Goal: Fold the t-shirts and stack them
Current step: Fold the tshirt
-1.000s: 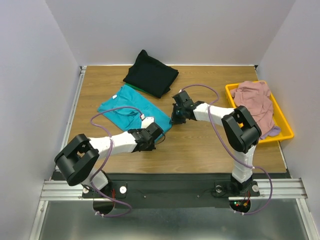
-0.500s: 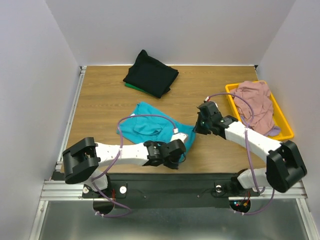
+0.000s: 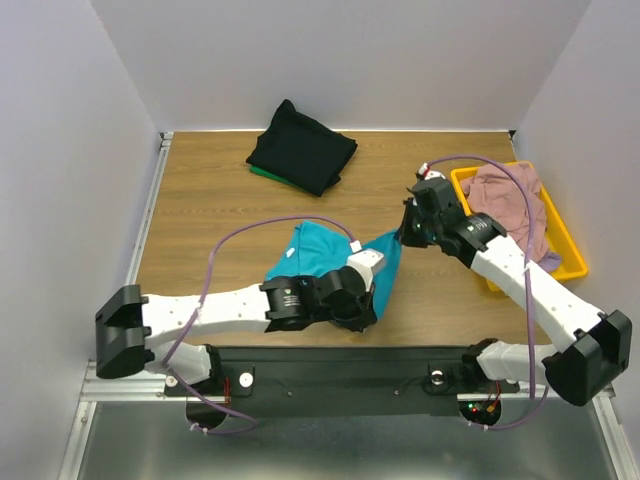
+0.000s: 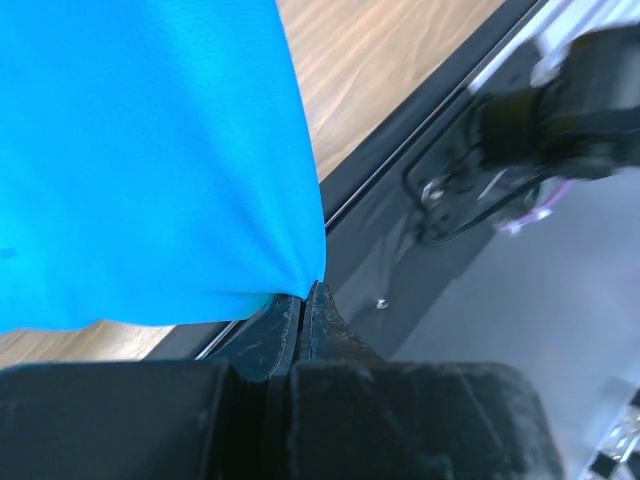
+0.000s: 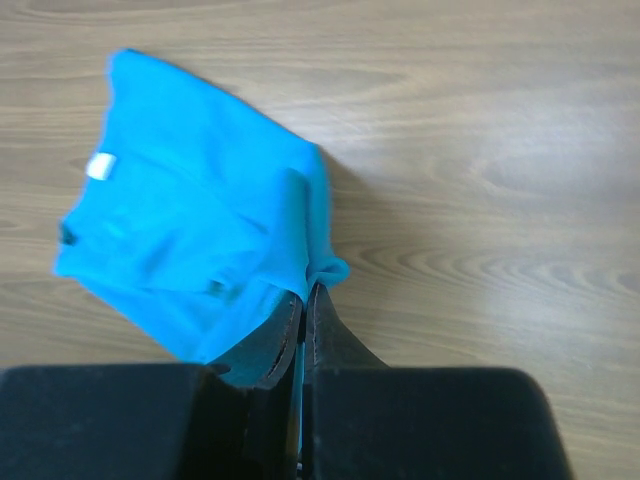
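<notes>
- left arm (image 3: 200, 312) reaches across the near table edge, far left of the yellow tray (image 3: 572, 243)
- black t-shirt (image 3: 300, 150) folded at the back of the table (image 3: 200, 200), well left of the tray; a green t-shirt (image 3: 262, 172) edge peeks out under its near side
- left gripper (image 4: 303, 305) fingers pressed together, pinching a bottom corner of the teal t-shirt (image 3: 320, 250); left wrist view shows the cloth spreading up and away from the pinch, with the table edge and rig frame behind it
- teal t-shirt bunched and stretched between the two grippers, left of the tray and nearer the front edge than the tray; can't tell if its low part touches the table
- white neck label (image 5: 100, 167) shows on the teal cloth in the right wrist view
- right gripper (image 5: 303, 300) fingers closed, clamped on a folded edge of the teal t-shirt, just left of the tray's left wall; bare wood below it
- yellow tray sits at the right edge of the table
- dusty pink t-shirt (image 3: 505, 200) crumpled inside the tray, filling most of it
- pale lavender t-shirt (image 3: 548, 262) pokes out under the pink one at the tray's near right corner
</notes>
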`<action>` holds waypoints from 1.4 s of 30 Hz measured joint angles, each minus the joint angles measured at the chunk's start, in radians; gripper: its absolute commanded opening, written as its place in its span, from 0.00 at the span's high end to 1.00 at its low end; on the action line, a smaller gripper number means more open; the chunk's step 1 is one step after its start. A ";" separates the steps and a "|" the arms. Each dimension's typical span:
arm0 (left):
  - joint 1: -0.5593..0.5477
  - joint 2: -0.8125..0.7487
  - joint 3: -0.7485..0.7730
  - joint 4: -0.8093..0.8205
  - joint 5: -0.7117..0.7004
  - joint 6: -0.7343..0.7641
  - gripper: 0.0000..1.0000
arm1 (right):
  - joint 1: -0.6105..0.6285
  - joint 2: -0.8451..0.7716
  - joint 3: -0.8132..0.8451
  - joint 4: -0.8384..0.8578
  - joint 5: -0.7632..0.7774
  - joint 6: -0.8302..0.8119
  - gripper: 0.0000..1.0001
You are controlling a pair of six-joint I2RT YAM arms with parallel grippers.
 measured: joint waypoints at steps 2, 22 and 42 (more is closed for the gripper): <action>0.012 -0.058 -0.013 0.000 -0.018 -0.008 1.00 | 0.000 0.034 0.049 0.000 -0.022 -0.013 1.00; 0.341 -0.436 -0.293 -0.072 -0.071 -0.149 1.00 | 0.115 0.560 0.552 0.010 -0.147 -0.064 1.00; 0.554 -0.496 -0.406 -0.284 -0.312 -0.460 0.35 | 0.219 1.052 0.930 0.133 -0.245 -0.060 0.71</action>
